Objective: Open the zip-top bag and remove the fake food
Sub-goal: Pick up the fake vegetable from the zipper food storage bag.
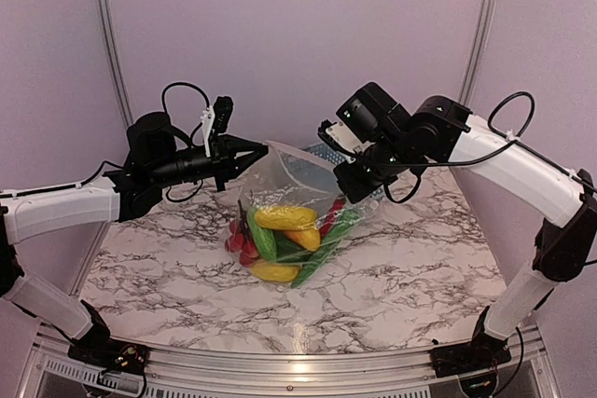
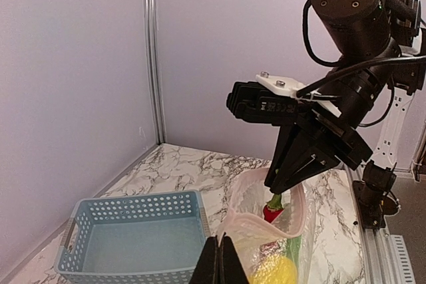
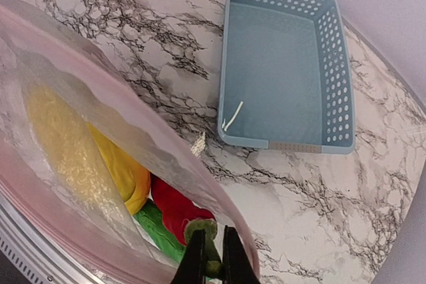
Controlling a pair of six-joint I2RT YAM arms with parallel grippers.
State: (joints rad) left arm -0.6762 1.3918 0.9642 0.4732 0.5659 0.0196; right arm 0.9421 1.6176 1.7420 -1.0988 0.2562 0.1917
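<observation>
Zip-top bag (image 1: pixel 291 172) open on the bench (image 1: pixel 420 263).
Left end effector (image 2: pixel 219 261) pinches its rim; right end effector (image 3: pixel 213 261) pinches fake food (image 1: pixel 284 218) inside.

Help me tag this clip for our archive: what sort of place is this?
Probably a robotics lab test cell: left arm and right arm bolted to a marble-patterned table, boxed in by plain walls on aluminium posts.
</observation>
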